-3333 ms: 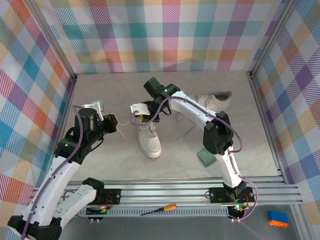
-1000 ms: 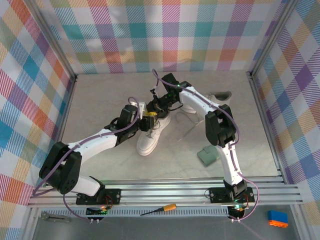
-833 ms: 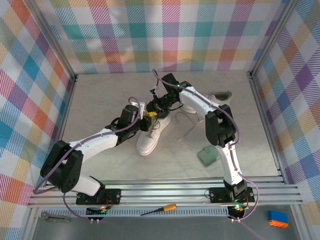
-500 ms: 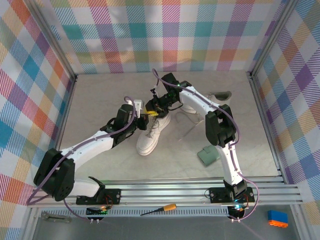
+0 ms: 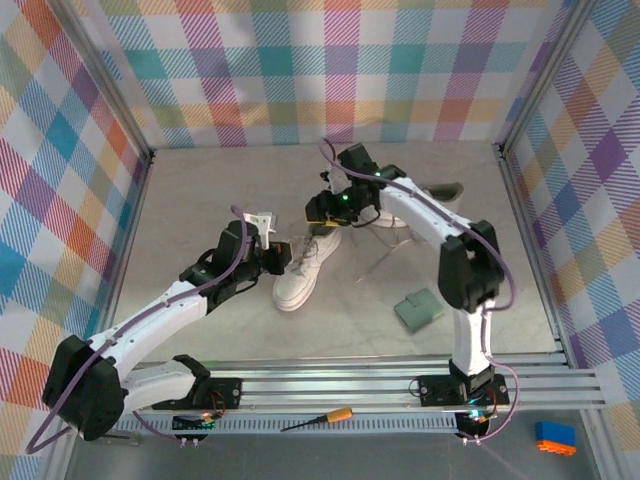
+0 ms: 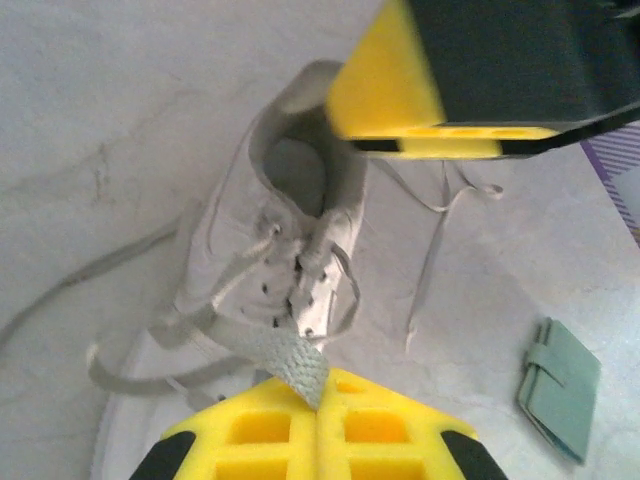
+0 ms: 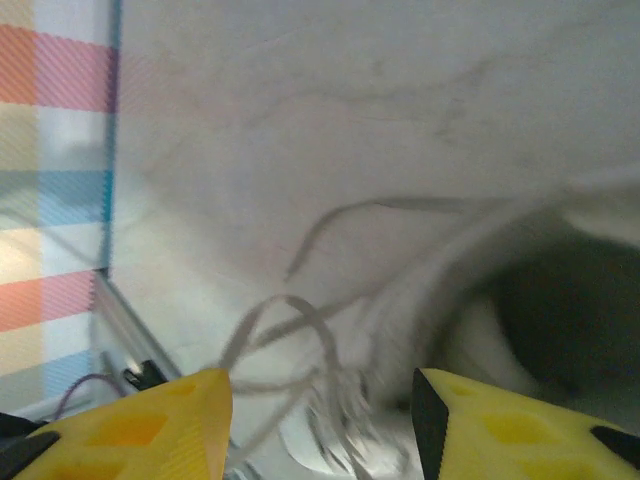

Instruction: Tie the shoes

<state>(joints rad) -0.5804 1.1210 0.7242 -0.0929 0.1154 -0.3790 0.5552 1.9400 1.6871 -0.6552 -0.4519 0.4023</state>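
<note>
**Overhead view.** The near sneaker (image 5: 298, 275) lies at the middle of the table (image 5: 200, 200), toe toward the arm bases and heel toward the back wall. The far sneaker (image 5: 436, 193) lies toward the back right, partly hidden behind the right arm. The left gripper (image 5: 279, 259) sits just beside the near sneaker, on its left in this view.

**Left wrist view.** The yellow fingers are clenched on a flat white lace (image 6: 288, 355), which runs from the pinch up toward the eyelets. Other lace ends trail loose over the table on both sides — the shoe is untied.

**Right arm.** The right gripper (image 5: 322, 212) hovers over the heel end, fingers spread apart and holding nothing. In the right wrist view, blurred loops of lace lie between them.

A green pad (image 5: 419, 311) rests on the table to the right, well apart from both sneakers
</note>
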